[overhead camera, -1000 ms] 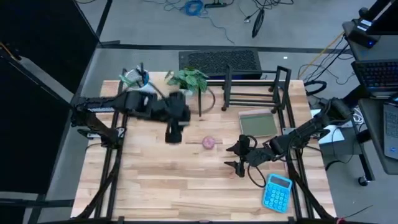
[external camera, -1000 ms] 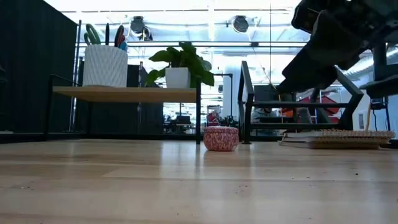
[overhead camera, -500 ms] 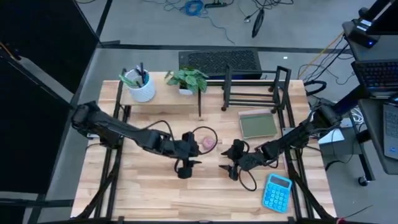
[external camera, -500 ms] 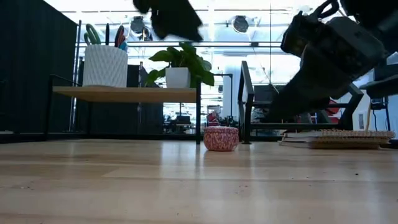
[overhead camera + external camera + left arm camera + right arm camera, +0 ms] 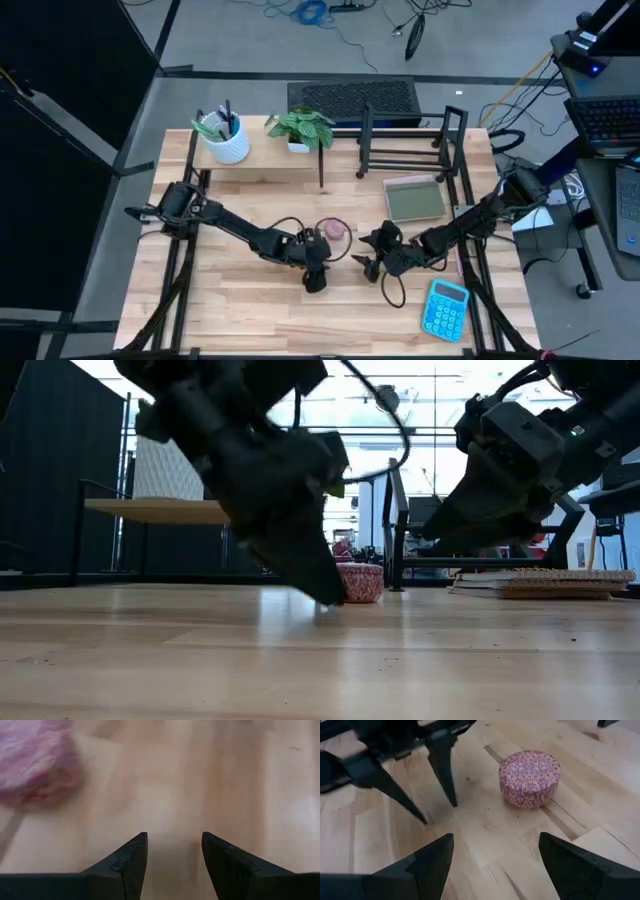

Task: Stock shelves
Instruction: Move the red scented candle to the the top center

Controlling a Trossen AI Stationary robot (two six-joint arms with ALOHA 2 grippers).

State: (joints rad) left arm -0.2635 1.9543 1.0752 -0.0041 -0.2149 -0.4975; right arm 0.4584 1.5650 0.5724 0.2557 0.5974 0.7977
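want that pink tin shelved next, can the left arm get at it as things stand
Probably yes. The left gripper sits low over the table just beside the pink tin, jaws open and empty, with bare wood between them. The right gripper hovers close on the tin's other side, open too, and could crowd the approach.

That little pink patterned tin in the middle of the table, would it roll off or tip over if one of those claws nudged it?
The pink tin looks squat and round, resting on a flat base, so it would probably slide rather than tip or roll. Its hard-looking smooth side might slip between the fingers. It seems small, so likely light. The left gripper and right gripper are both open beside it.
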